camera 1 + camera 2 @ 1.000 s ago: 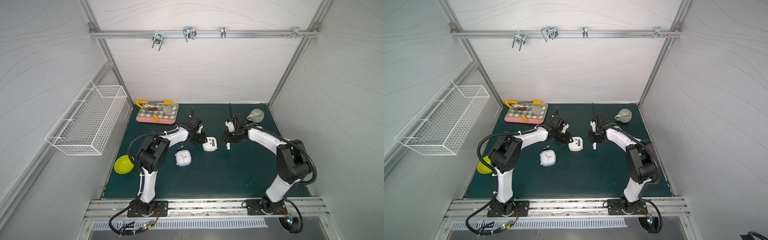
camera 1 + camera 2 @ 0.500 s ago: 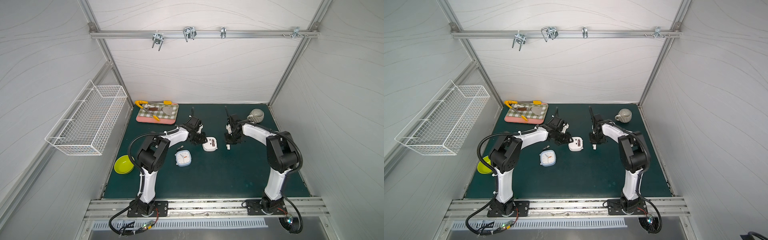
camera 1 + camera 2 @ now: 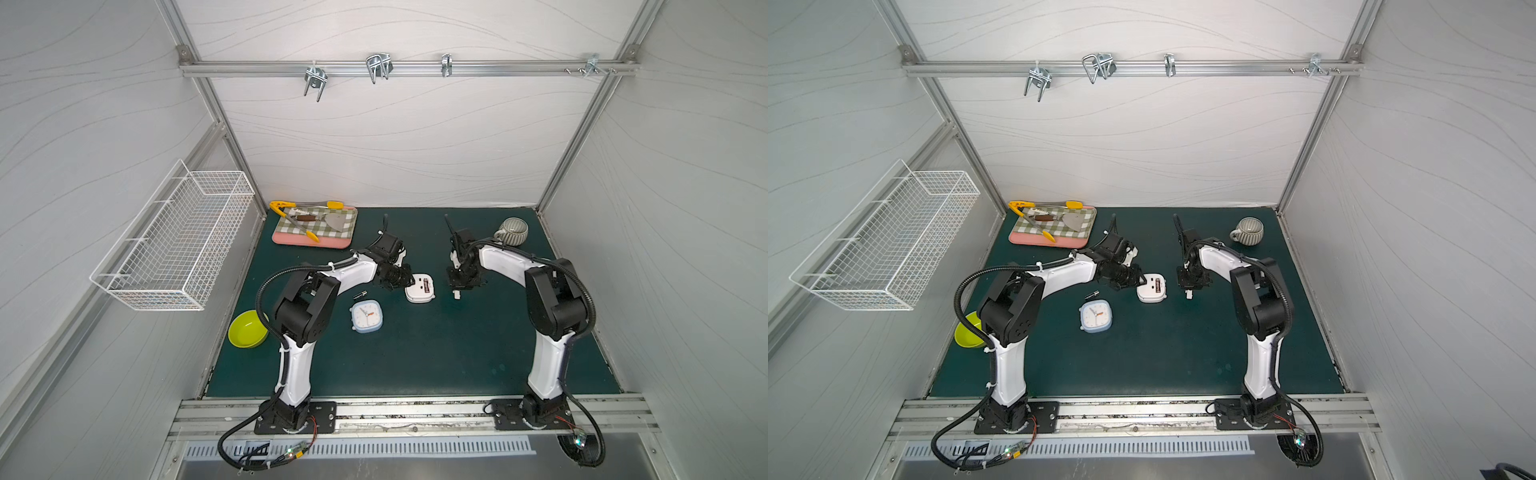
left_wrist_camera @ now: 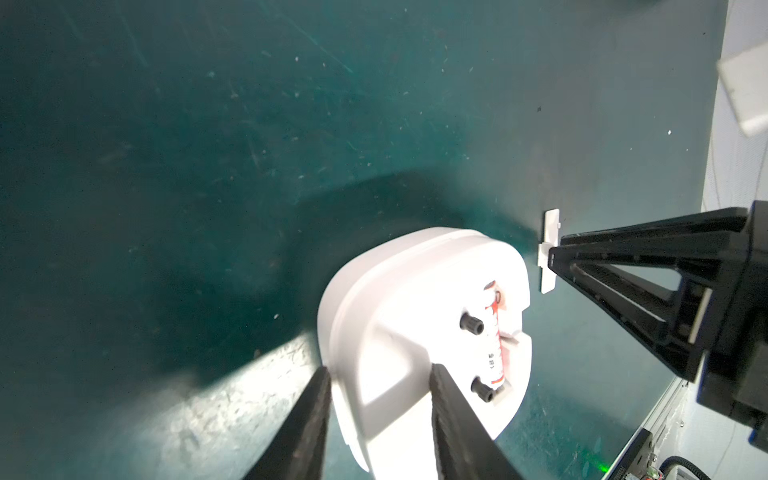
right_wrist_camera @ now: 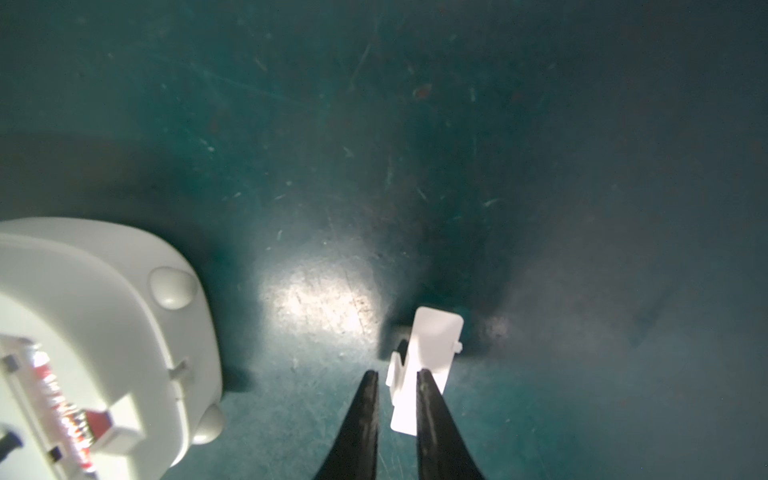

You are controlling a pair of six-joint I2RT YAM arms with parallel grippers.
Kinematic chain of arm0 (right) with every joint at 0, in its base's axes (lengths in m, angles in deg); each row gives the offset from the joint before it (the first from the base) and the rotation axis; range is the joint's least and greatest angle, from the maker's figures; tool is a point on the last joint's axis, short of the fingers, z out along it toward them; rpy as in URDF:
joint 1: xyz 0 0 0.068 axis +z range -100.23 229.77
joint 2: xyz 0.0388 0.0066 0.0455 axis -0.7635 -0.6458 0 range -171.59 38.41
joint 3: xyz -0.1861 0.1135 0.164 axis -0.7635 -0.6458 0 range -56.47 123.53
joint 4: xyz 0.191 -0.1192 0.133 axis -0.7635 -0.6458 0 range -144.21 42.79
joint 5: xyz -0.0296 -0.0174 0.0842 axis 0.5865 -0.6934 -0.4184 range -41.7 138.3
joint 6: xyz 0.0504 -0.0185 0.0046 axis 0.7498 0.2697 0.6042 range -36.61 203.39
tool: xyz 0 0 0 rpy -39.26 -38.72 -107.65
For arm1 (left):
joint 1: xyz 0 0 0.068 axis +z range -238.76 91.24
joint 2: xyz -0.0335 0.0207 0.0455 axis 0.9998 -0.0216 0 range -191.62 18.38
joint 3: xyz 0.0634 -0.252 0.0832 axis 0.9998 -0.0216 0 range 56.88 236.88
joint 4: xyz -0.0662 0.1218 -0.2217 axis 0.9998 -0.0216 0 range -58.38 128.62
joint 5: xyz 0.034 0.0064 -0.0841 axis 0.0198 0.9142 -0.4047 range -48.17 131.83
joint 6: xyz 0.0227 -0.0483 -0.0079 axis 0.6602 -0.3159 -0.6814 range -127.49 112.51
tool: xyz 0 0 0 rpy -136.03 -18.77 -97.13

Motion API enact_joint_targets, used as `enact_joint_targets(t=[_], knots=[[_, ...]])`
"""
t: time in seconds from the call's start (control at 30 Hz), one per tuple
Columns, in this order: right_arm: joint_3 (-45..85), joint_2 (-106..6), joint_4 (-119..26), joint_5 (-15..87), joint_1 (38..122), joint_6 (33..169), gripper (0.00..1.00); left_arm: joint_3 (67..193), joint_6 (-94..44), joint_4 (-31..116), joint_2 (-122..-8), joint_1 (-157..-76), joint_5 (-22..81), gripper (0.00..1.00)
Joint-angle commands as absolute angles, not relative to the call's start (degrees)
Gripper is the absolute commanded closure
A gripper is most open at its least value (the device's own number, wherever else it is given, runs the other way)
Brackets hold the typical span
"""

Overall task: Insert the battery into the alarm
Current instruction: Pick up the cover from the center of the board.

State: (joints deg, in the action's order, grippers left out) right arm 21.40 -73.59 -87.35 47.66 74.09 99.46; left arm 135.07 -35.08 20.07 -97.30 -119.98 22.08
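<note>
Battery (image 4: 494, 332) seated, left gripper (image 4: 379, 370) clamps the white alarm clock (image 4: 399, 291); right gripper (image 5: 396, 373) hovers over the battery cover (image 5: 436, 336), not yet fitted.

In both top views you look down from high at the front of the cell, facing the back wall (image 3: 395, 145), with the whole green surface (image 3: 415, 365) in frame. Your left wrist view sits close above the white alarm (image 4: 415, 324), looking out along the left pincer (image 4: 379, 369). Your right wrist view rides just as near, along the right pincer (image 5: 397, 373). Both wrist views share that alarm and the small white cover (image 5: 436, 332) beside it.
</note>
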Motion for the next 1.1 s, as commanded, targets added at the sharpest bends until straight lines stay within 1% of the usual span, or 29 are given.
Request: enact_joint_targets(t=[0.0, 0.37, 0.57, 0.67, 0.77, 0.87, 0.97, 1.07], knots=[[21.6, -73.0, -89.2, 48.1, 74.4, 99.2, 0.8, 134.6, -34.2, 16.5, -99.9, -120.4, 23.6, 0.59], [22.4, -76.1, -89.5, 47.5, 74.4, 99.4, 0.87, 134.7, -34.0, 16.4, -99.7, -120.5, 23.7, 0.59], [22.5, -75.3, -89.7, 47.3, 74.4, 99.4, 0.98, 134.6, -33.9, 16.2, -99.2, -120.5, 23.8, 0.59], [22.4, -73.6, -89.8, 46.9, 74.3, 99.6, 0.99, 134.7, -34.0, 16.0, -98.6, -120.5, 23.9, 0.56], [21.9, -71.1, -89.5, 45.6, 74.1, 100.0, 0.99, 134.6, -34.1, 15.8, -96.6, -120.5, 24.4, 0.51], [20.5, -67.3, -88.0, 42.5, 73.1, 100.8, 0.99, 134.2, -34.6, 16.1, -93.3, -120.5, 25.4, 0.43], [17.9, -62.7, -84.1, 36.3, 71.3, 102.7, 0.99, 132.6, -35.8, 18.2, -88.9, -120.5, 27.0, 0.33], [15.0, -58.5, -79.0, 27.6, 69.3, 106.1, 0.99, 128.6, -37.5, 24.8, -83.6, -121.3, 30.7, 0.27]])
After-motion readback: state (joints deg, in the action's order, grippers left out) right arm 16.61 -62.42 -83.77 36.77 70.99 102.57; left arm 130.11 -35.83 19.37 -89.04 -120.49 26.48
